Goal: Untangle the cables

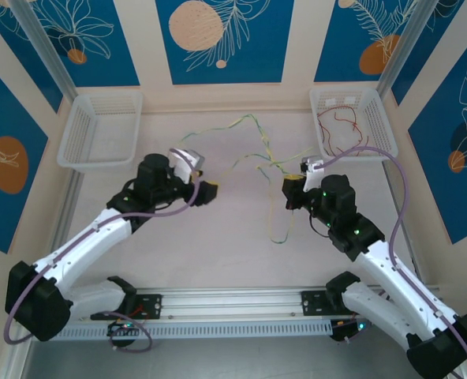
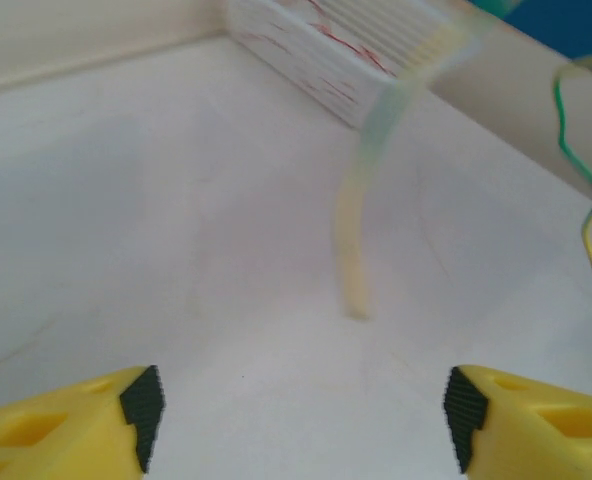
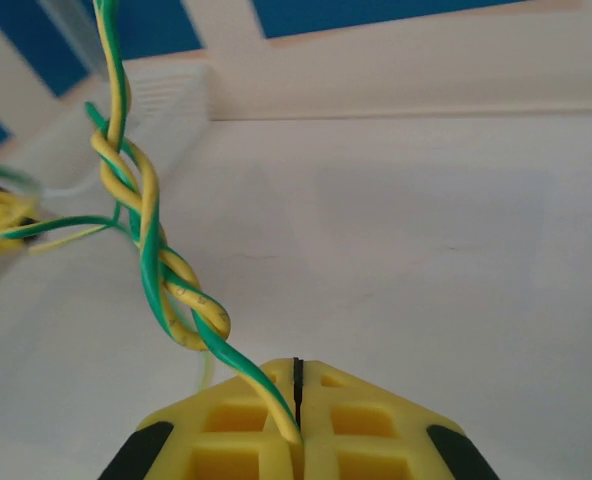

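The green and pale yellow cables [image 1: 253,134] lie twisted together across the middle of the table, and one strand trails down toward the near side. In the right wrist view the twist [image 3: 154,262] rises from my right gripper [image 3: 296,425], which is shut on the green-and-yellow strand. From above, that gripper [image 1: 291,189] sits right of centre. My left gripper [image 1: 210,192] is left of centre, and its jaws [image 2: 304,420] are wide open with nothing between them. A blurred yellow strand [image 2: 354,260] hangs ahead of it. The red cable [image 1: 340,126] lies in the right basket.
A white basket [image 1: 99,130] stands at the back left, with nothing in it. Another white basket [image 1: 375,103] at the back right holds the red cable. A metal rail [image 1: 233,304] runs along the near edge between the arm bases.
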Controlling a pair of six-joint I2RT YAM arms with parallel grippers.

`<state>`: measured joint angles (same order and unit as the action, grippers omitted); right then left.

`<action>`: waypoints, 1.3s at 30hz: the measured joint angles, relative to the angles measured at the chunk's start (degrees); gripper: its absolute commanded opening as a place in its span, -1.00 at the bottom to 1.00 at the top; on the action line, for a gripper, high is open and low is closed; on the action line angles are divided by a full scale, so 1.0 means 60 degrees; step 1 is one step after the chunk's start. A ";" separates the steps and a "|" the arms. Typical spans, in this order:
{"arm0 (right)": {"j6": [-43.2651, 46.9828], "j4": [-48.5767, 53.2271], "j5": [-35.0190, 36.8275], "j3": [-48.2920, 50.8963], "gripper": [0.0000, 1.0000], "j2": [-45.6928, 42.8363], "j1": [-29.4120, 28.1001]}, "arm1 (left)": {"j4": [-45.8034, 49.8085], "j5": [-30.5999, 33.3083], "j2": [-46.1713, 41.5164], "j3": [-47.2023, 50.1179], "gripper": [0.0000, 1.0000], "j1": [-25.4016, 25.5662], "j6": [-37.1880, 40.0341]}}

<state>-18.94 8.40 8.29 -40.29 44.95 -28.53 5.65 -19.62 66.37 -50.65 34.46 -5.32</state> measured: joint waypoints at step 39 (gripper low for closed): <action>0.2040 0.0481 -0.0634 0.0248 -1.00 0.0514 -0.0546 | 0.0401 -0.0353 -0.2845 -0.0670 0.79 -0.1118 0.0761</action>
<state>-6.70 11.29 4.49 -38.81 48.03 -31.81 8.05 -21.74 49.30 -54.68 27.75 -0.75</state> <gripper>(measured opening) 0.052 0.891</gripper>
